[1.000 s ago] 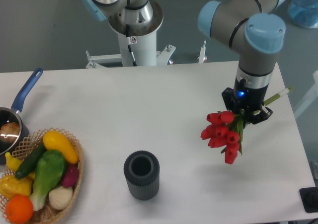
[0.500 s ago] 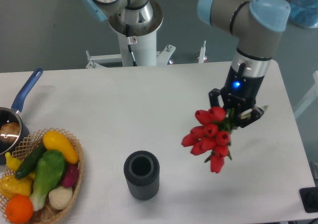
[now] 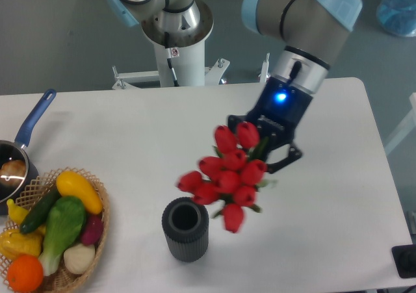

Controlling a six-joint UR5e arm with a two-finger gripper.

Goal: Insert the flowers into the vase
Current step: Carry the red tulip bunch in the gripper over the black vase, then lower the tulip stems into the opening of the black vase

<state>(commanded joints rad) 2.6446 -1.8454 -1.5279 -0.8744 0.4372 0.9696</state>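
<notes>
The vase (image 3: 186, 229) is seen upright on the white worktop (image 3: 130, 143), near the front edge, mouth open. A basket of toy vegetables (image 3: 52, 241) is set at front left, a blue-handled saucepan (image 3: 23, 153) behind it. The flowers (image 3: 226, 176) are held above and right of the vase, blooms forward, blurred. The gripper (image 3: 270, 151) fingers are closed on the bunch.

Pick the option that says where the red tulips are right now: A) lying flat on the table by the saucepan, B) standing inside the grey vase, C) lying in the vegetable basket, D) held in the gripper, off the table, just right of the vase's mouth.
D: the gripper is shut on the flowers, whose blooms hang beside and just above the vase, and its mouth shows nothing inside.
</notes>
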